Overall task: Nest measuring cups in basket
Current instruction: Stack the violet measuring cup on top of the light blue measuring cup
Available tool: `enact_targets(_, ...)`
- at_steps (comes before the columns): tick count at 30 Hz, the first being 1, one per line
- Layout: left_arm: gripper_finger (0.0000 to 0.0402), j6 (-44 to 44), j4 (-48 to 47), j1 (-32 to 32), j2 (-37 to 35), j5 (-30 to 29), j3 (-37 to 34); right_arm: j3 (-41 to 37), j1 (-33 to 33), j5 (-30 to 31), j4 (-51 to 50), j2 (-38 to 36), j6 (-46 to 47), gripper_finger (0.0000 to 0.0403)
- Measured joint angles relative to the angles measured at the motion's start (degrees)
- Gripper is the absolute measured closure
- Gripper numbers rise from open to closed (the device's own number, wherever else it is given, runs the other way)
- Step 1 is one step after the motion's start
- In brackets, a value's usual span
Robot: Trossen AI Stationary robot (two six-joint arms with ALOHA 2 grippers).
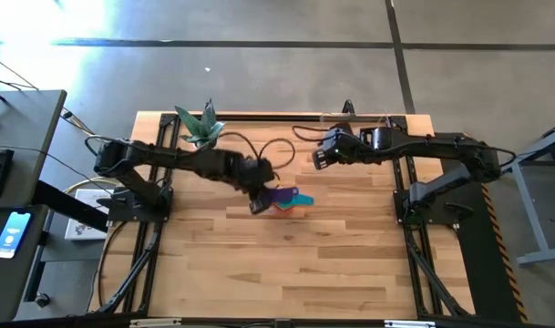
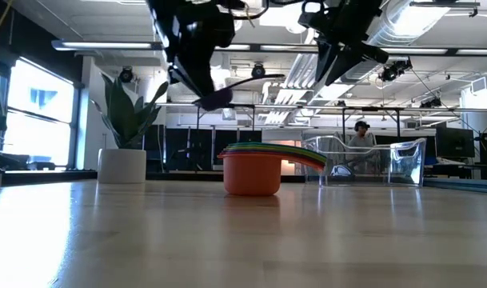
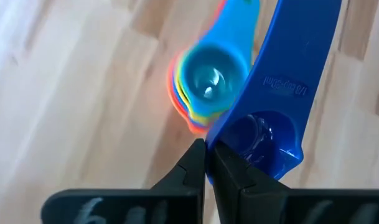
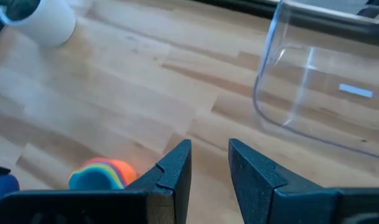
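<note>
Several measuring cups sit nested in one stack on the table's middle, orange outermost, a teal cup innermost. My left gripper is shut on a blue cup and hangs with it just above the stack. My right gripper hovers open, nothing between its fingers, to the far right of the stack and near the clear basket. The basket stands on the table at the far right. My left gripper pinches the wall of the blue cup's bowl at its rim, to one side of the handle. The fingers slant down from the table's left. The cup is lifted clear above the stack, its handle reaching toward the right.
A white pot with a green plant stands at the table's far left. Cables loop over the far middle of the table. The near half of the wooden tabletop holds nothing.
</note>
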Motion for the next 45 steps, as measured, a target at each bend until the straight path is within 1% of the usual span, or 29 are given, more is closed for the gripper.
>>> enact_targets(6,0.0396,8.66,8.6,3.23,0.0,0.56,0.02,0.0,-3.69,0.58,1.81,0.0,-2.13,0.0304)
enact_targets(9,0.0396,10.23,13.6,3.81,-0.01,1.11,0.02,0.0,-5.05,0.94,3.23,0.0,-4.02,0.0304)
enact_targets(12,0.0396,9.93,15.86,4.43,0.24,2.93,0.02,0.0,-6.2,0.9,4.1,0.0,-5.02,0.0304)
enact_targets(19,0.0396,8.04,15.87,5.18,1.09,5.23,0.01,0.0,-8.28,0.84,4.38,0.0,-6.05,0.0304)
enact_targets(23,0.0396,7.07,13.5,6.07,1.07,8.39,2.25,0.0,-8.85,0.87,4.52,0.0,-6.06,0.0304)
enact_targets(26,0.0396,7.4,11.8,6.88,0.97,8.65,4.49,0.0,-9.19,0.86,4.52,0.0,-5.75,0.0304)
enact_targets(32,0.0396,6.55,7.97,7.86,1.18,9.12,4.68,0.0,-9.19,0.86,4.52,0.0,-3.13,0.0304)
enact_targets(45,0.0396,6.52,8.57,5.92,8.83,10.79,4.67,0.0,-9.15,0.88,4.02,0.02,-2.59,0.0304)
